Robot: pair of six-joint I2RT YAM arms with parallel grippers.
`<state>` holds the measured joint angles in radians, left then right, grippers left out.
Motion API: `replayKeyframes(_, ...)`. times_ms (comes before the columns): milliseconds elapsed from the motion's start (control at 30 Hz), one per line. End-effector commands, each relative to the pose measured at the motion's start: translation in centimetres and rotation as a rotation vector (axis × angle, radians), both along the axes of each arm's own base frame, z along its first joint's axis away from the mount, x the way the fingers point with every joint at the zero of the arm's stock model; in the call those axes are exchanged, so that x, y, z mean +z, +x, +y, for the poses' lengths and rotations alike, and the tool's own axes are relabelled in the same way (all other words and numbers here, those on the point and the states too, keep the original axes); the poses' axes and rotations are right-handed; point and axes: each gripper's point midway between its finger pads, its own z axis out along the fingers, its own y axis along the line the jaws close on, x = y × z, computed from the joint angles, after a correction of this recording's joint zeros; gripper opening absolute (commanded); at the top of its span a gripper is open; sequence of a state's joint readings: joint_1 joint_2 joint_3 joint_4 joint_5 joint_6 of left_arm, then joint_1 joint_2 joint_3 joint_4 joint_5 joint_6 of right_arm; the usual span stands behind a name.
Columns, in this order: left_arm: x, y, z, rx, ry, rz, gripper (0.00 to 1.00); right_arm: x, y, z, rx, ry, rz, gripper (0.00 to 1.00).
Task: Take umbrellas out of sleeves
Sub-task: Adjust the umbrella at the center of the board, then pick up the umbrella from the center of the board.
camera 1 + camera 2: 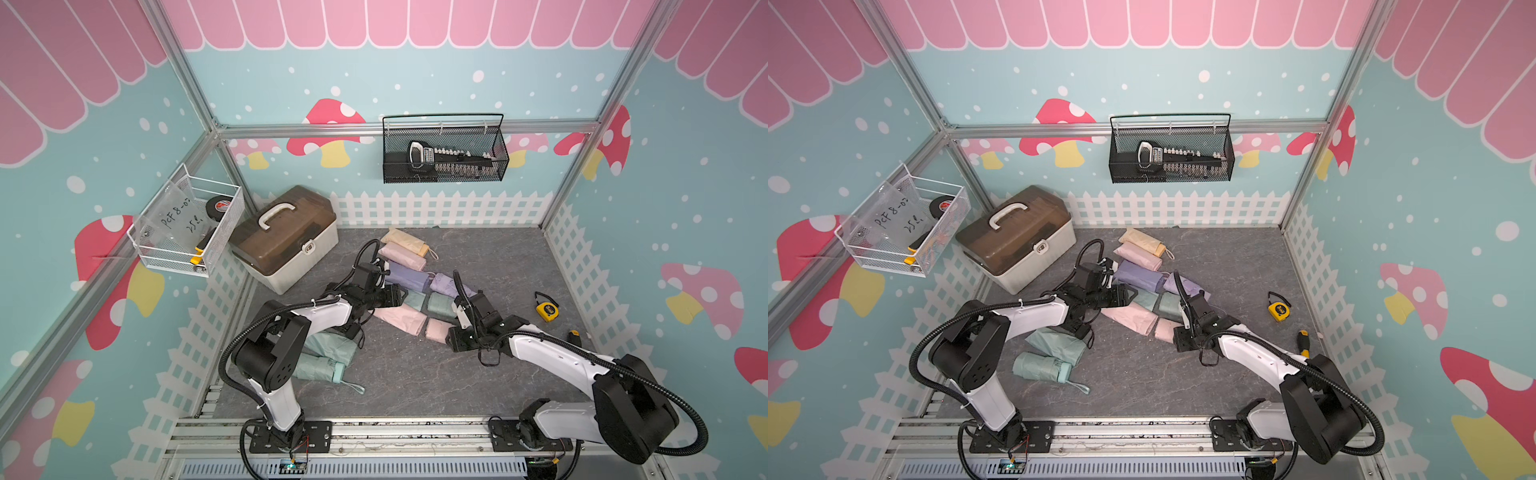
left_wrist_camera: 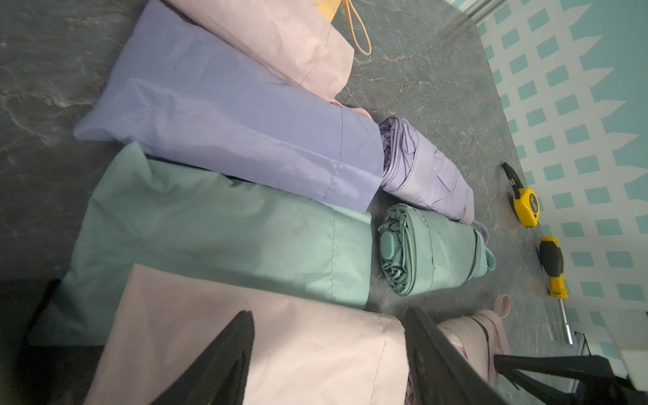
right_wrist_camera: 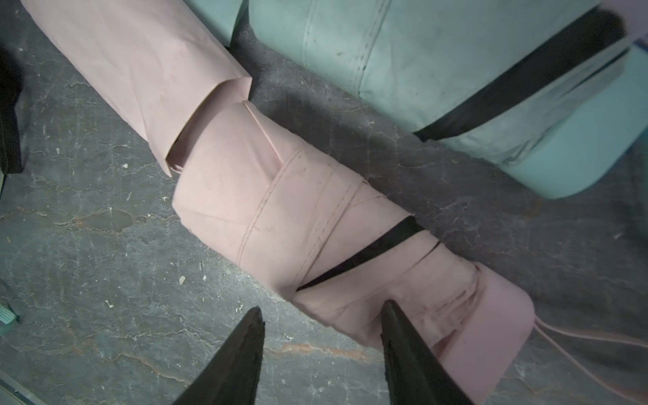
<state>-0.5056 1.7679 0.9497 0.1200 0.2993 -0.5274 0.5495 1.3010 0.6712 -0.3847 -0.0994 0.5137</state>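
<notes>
Left claw point(image 2: 328, 312) spread above the limp pink fabric sleeve point(image 2: 280, 343), contact hard to judge. Right claw point(image 3: 322, 305) spread too, one finger against the pleated pink folded umbrella point(image 3: 280, 210), mid-frame on the grey tabletop point(image 3: 105, 280), its tip hidden inside the sleeve's mouth.

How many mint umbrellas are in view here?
2. One mint umbrella lies in the middle row beside the lilac umbrella; the other mint umbrella lies near the left arm. The arms may hide more.
</notes>
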Motion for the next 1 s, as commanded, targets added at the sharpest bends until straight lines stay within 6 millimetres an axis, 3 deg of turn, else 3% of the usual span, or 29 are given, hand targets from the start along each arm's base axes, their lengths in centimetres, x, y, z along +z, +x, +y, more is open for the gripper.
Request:
replayKeyframes(0, -0.7, -1.2, 0.0, 0.005, -0.009, 0.02, 0.68, -0.4, -0.8, -0.5, -0.008, -0.004, 0.021, 0.53)
replayKeyframes(267, -2.6, -3.3, 0.2, -0.008, -0.001, 0.062, 0.68, 0.9, -0.5, -0.7, -0.004, -0.005, -0.019, 0.53)
replayKeyframes(467, -2.2, -4.0, 0.9, 0.014, 0.0, 0.059, 0.69, 2.6, -0.2, -1.2, -0.007, -0.022, -0.062, 0.53)
replayKeyframes(700, -1.9, -5.0, 1.6, 0.061, -0.021, 0.066, 0.68, 3.3, -0.1, -1.2, -0.011, -0.019, -0.076, 0.53)
replayKeyframes(833, 0.6, -4.6, 1.1, 0.052, -0.041, 0.007, 0.69, 3.6, -0.1, -1.5, -0.011, -0.028, -0.092, 0.54)
replayKeyframes(967, 4.7, -1.0, 0.7, 0.067, -0.03, -0.084, 0.72, 4.0, 0.7, -1.2, -0.006, -0.037, -0.099, 0.55)
